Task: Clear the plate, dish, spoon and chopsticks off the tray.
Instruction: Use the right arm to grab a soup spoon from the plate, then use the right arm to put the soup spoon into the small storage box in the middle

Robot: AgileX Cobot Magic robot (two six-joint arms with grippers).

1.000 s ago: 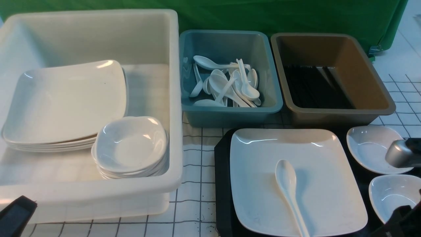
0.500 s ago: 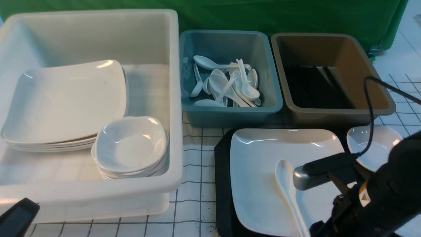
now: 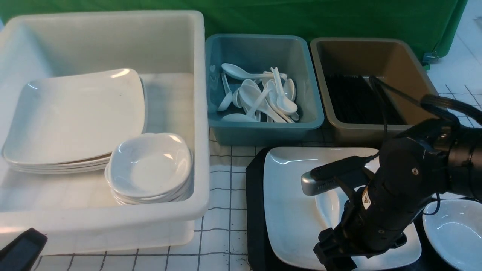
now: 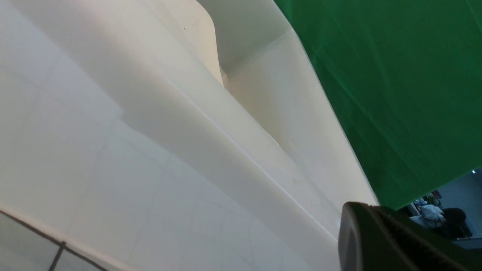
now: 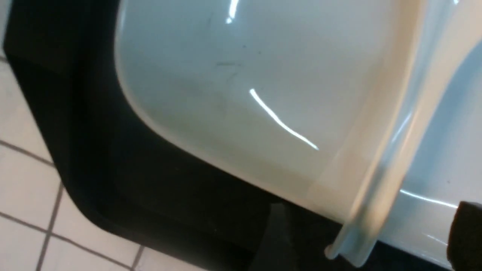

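Tub point(image 3: 199, 113), white and broad, takes the left side with stacked crockery inside. To its right, the black tray point(image 3: 254, 210) carries the plate point(image 3: 290, 210), with a small dish point(image 3: 452, 229) just beside it. The right gripper point(image 5: 371, 241) hangs over the plate's near edge, fingers spread wide astride the handle of the spoon point(image 3: 326, 205), which lies on the plate. The left gripper point(image 3: 20, 246) is pinched closed, low at the near left.

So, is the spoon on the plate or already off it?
On the plate: the spoon lies in it, hollow side up, with its handle reaching the plate's rim.
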